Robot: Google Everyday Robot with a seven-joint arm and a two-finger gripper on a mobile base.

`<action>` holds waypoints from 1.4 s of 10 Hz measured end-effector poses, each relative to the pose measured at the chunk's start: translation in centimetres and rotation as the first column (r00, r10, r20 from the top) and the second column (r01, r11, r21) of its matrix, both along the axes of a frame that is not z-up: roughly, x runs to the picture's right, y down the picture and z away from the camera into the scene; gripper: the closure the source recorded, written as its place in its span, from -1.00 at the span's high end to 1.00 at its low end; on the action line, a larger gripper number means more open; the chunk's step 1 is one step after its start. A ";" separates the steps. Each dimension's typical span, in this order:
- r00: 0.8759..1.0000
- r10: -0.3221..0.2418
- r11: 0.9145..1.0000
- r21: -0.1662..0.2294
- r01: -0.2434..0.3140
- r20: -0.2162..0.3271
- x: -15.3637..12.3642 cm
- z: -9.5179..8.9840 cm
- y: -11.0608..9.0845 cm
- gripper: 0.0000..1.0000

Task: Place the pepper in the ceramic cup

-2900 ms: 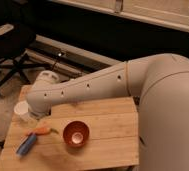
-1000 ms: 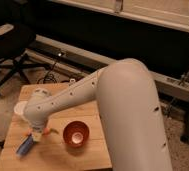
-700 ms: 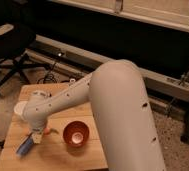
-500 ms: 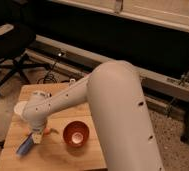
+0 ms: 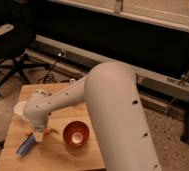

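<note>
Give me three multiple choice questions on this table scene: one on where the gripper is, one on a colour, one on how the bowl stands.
1. The gripper is: A low at the pepper, beside the bowl; B inside the bowl; C inside the cup.
2. The bowl is: A green; B reddish-brown; C black.
3. The bowl stands: A upside down; B on its side; C upright.
Key: 1 A, the arm's end hangs right at the pepper; 2 B, its glossy wall shows that colour; 3 C, its open mouth faces up.
</note>
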State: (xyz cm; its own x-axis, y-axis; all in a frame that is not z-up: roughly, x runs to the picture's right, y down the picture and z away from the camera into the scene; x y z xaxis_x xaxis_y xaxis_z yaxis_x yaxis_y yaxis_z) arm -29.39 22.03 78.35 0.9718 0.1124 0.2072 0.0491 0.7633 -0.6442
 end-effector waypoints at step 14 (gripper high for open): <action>0.999 -0.025 0.998 -0.061 0.023 -0.026 0.6 2.9 -0.8 -0.52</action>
State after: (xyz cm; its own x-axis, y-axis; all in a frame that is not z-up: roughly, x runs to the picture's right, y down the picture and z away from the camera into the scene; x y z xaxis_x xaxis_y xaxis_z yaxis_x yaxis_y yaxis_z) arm -28.83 21.28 81.22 0.9796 0.1003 0.1744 0.0490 0.7218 -0.6903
